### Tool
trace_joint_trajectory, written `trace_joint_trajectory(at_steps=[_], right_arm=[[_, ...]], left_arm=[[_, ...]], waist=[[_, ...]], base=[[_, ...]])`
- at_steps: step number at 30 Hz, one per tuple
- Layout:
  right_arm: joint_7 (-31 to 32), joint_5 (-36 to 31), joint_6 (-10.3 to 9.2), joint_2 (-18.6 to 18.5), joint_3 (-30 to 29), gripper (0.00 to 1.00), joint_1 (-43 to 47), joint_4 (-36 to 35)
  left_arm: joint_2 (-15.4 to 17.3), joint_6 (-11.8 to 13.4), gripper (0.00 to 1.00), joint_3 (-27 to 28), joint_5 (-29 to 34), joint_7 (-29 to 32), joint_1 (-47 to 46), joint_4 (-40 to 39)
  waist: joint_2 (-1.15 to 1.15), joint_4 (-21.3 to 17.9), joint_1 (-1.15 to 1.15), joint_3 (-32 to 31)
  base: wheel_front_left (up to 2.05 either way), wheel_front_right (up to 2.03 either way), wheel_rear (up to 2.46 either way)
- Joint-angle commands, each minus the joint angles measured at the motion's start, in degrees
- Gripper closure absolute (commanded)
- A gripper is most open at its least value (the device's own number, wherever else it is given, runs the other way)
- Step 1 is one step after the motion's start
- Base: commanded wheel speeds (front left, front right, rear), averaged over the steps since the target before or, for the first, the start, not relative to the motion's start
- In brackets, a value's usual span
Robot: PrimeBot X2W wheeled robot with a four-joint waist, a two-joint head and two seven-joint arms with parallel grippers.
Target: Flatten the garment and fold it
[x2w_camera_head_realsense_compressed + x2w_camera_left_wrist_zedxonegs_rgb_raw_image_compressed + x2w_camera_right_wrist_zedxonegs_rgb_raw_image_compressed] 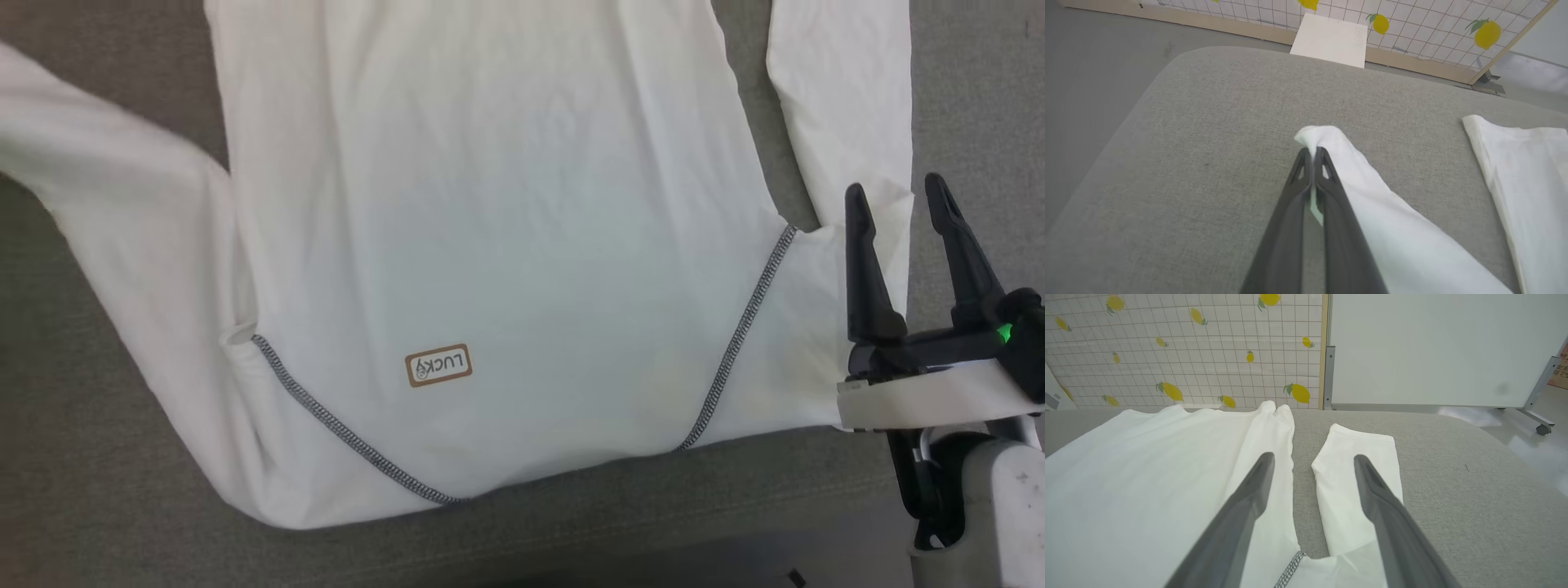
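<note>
The garment (506, 212) is a white long-sleeved shirt with grey stitched seams and a brown "LUCKY" patch (438, 365). It lies spread flat on a grey cushioned surface (122, 490), neck end nearest me. My right gripper (896, 188) is open and hovers over the right sleeve (849, 98) near the armpit. In the right wrist view its fingers (1312, 457) straddle the gap between that sleeve (1355, 469) and the body (1147, 477). My left gripper (1312, 153) is shut on the bunched end of the left sleeve (1372, 192), which trails back toward the body (1527, 183).
The cushion's rounded corner and the grey floor (1086, 61) lie left of and beyond the left gripper. A lemon-patterned grid wall (1188, 355), a white panel (1331, 38) leaning on it and a wheeled white board (1433, 347) stand behind the cushion.
</note>
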Motion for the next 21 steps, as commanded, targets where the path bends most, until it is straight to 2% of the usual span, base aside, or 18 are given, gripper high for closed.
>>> trace_joint_trajectory(at_steps=[1,11,17,21], right_arm=[[0.59,-0.5,-0.09,0.05,-0.36,0.0,1.06,-0.54],[3.92,-0.68,-0.09,0.05,-2.05,0.0,6.43,-3.06],[4.61,-0.29,-0.09,0.05,-1.92,0.0,7.99,-3.74],[4.86,0.0,-0.09,0.05,-2.01,0.0,8.66,-4.21]], left_arm=[[1.06,0.0,1.0,0.65,-0.62,-0.66,2.02,-0.68],[6.07,3.02,1.0,7.04,-2.32,-0.85,15.7,-7.98],[7.22,4.25,1.0,8.61,-3.04,0.81,20.93,-16.19],[5.41,5.12,1.0,6.08,-2.91,2.15,21.96,-25.43]], waist=[[0.0,5.54,0.0,-7.17],[0.0,9.09,0.0,-14.86],[0.0,9.25,0.0,-16.86],[0.0,8.76,0.0,-17.53]], base=[[0.0,0.0,0.0],[0.0,0.0,0.0],[0.0,0.0,0.0],[0.0,0.0,0.0]])
